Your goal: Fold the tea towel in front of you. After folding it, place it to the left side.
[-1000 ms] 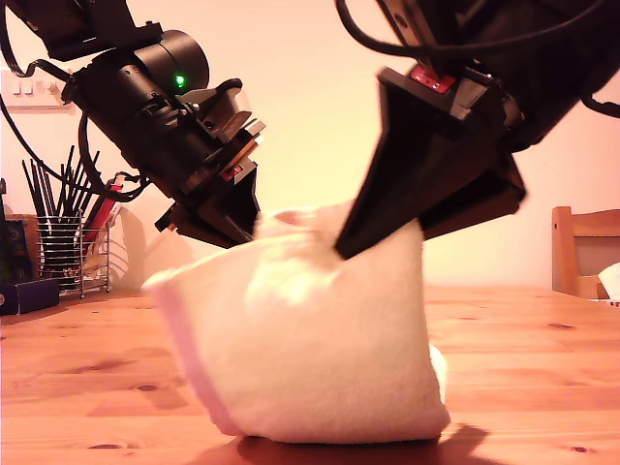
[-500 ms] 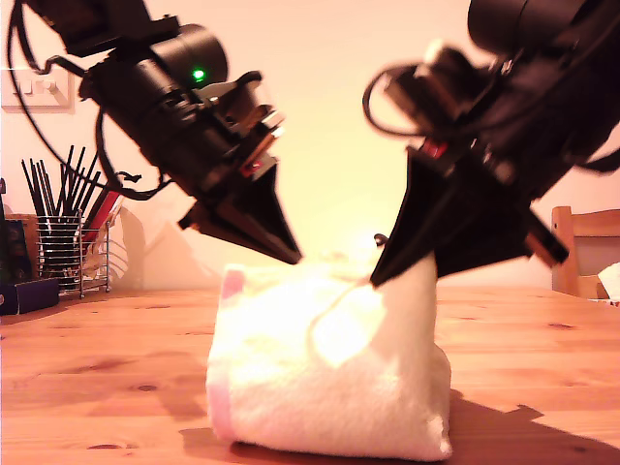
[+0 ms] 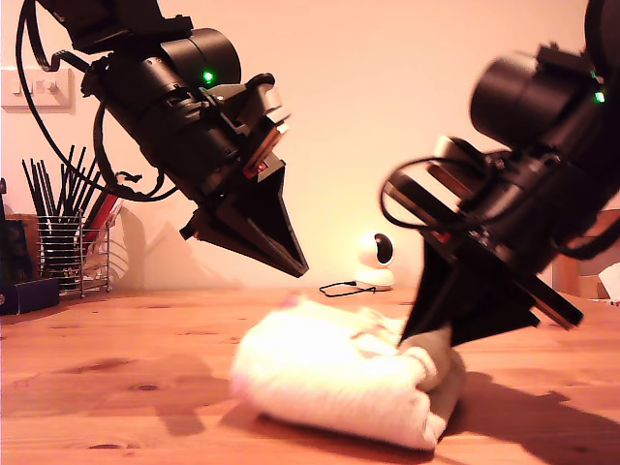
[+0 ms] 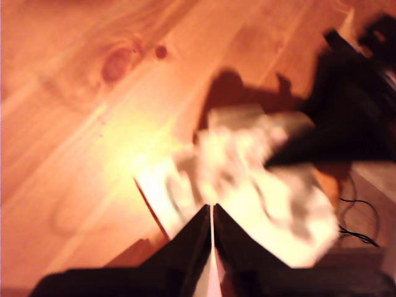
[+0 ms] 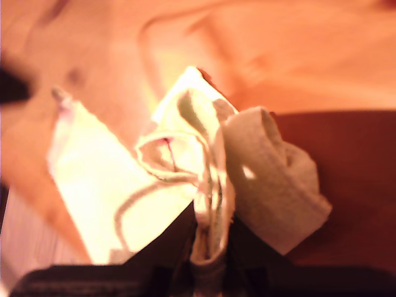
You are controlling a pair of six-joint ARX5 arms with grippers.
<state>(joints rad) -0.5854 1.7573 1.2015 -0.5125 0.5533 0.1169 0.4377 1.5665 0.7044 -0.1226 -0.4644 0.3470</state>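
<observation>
Slumping on the wooden table point(image 3: 116, 387), the cream-white fluffy terry tea towel point(image 3: 339, 373) lies bunched; my second gripper point(image 5: 210, 247) pinches its fold, my first gripper point(image 4: 212, 216) hovers above, pressed together. Beyond, only the exterior view shows a small white round camera point(image 3: 374, 257).

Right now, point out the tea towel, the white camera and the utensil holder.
tea towel point(image 3: 334, 378): exterior view, middle of the folded bundle's front face.
white camera point(image 3: 374, 254): exterior view, its round head.
utensil holder point(image 3: 60, 254): exterior view, wire basket's front.
</observation>
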